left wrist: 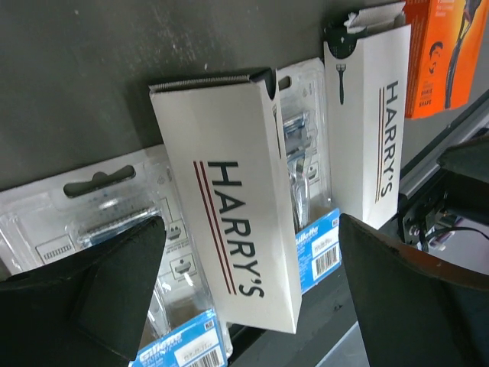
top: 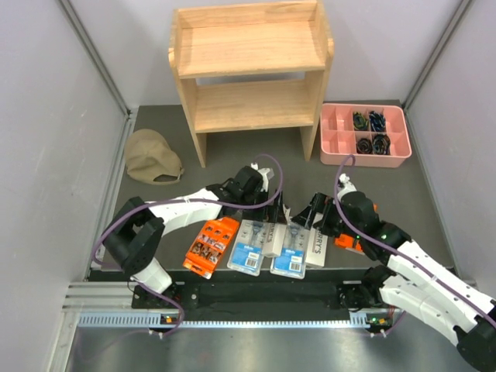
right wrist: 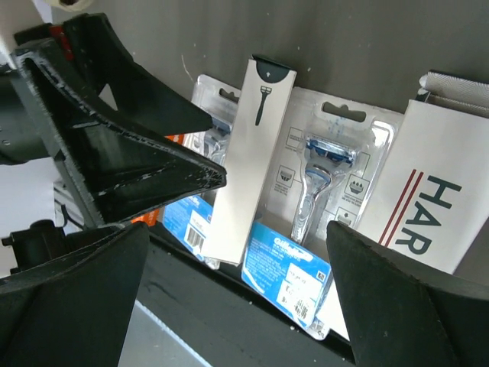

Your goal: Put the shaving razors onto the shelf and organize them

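The light-wood shelf (top: pixel 248 70) stands at the back with both tiers bare. The shaving razors lie in a row by the front edge: an orange pack (top: pixel 211 246), two blue-label blister packs (top: pixel 249 248) (top: pixel 290 254), two white HARRY'S boxes (top: pixel 318 242), and another orange pack (top: pixel 346 242) partly under the right arm. My left gripper (top: pixel 274 214) hovers open over a HARRY'S box (left wrist: pixel 229 222) that lies between the blister packs (left wrist: pixel 107 222); a second box (left wrist: pixel 374 115) lies beside it. My right gripper (top: pixel 304 220) hangs open above a blister pack (right wrist: pixel 321 199), touching nothing.
A pink compartmented tray (top: pixel 339 143) with small dark items sits right of the shelf. A tan cap (top: pixel 151 157) lies at the left. Grey walls close in both sides. The left gripper's finger (right wrist: pixel 114 160) crowds the right wrist view.
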Robot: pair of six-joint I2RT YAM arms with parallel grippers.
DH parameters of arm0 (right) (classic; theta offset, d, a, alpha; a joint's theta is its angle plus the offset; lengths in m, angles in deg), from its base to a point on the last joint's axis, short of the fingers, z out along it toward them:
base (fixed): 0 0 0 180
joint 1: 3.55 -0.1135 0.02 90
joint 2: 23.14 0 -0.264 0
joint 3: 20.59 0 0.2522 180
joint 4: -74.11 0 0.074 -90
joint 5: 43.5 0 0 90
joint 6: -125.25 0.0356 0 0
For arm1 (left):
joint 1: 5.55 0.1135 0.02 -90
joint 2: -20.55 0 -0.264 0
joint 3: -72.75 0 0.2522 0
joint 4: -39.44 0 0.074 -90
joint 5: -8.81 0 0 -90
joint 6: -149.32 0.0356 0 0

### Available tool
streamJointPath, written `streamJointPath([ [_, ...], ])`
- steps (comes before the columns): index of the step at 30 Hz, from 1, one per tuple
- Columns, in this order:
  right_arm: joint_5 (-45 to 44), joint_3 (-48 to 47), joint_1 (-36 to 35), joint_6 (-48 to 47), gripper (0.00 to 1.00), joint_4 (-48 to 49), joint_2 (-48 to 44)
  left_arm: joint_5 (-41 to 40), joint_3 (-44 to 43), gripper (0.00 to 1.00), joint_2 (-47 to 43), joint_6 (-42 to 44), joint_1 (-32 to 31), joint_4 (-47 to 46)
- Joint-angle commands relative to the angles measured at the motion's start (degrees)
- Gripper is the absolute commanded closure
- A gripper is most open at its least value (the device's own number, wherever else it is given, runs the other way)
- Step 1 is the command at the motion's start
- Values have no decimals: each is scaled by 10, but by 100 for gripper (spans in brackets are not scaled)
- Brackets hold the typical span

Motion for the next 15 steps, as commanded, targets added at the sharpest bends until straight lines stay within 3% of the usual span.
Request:
streamJointPath([
  [1,-25,-13,-8,6,1,9,-21,-6,-20,1,16,-20,-1,-62],
  [15,-35,0,-7,16,1,-13,-41,-19,-20,1,85,-34,0,-132],
])
